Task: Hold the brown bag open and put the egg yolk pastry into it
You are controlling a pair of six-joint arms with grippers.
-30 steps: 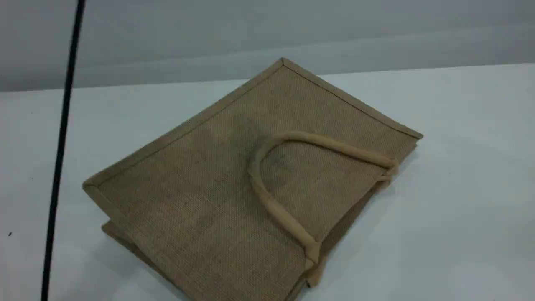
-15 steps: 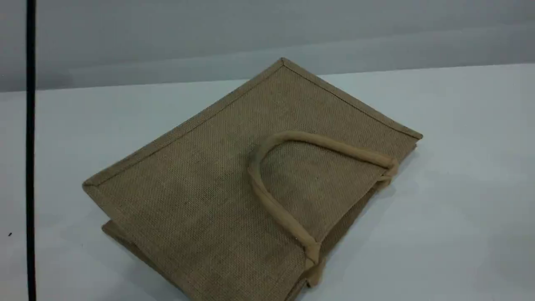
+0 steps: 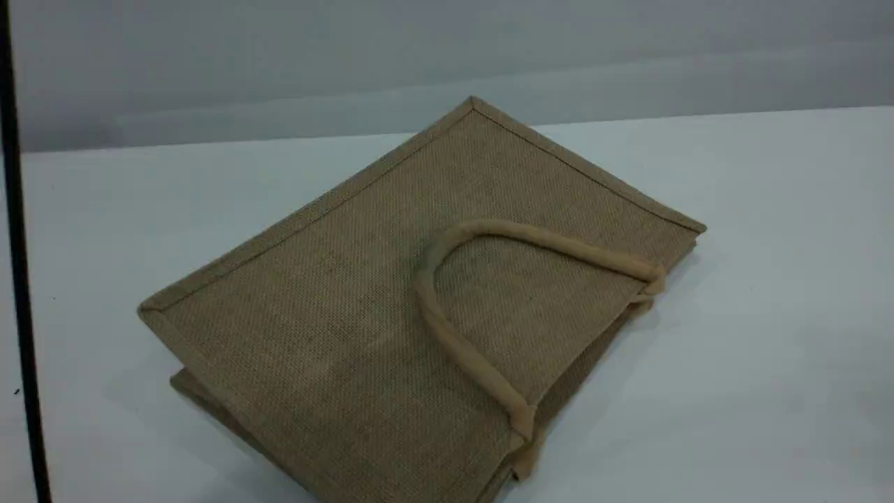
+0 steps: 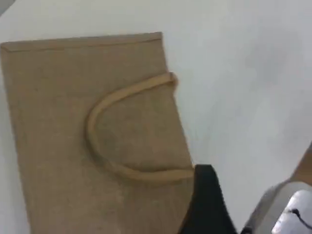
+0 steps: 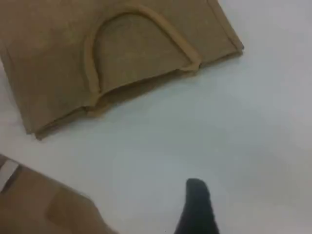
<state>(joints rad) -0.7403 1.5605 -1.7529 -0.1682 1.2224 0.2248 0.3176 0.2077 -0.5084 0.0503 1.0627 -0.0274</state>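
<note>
Brown bag (image 3: 391,307) lies flat on the white table (image 3: 768,314); long axis runs near-left to far-right, mouth and handle (image 3: 454,342) facing near-right. Left gripper (image 4: 204,204) hovers over the mouth edge, right gripper (image 5: 197,204) over bare table beside it. Both are released.

Tan-brown woven brown bag (image 3: 363,314), paler beige handle (image 3: 454,349), white table (image 3: 768,314)

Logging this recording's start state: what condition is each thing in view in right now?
Brown bag: lying flat on the table, mouth closed, untouched.
Bag handle: folded down flat on the bag's upper face.
Left gripper: above the bag near its mouth, holding nothing.
Right gripper: over bare table, clear of the bag, empty.
Pastry: not in view.
</note>
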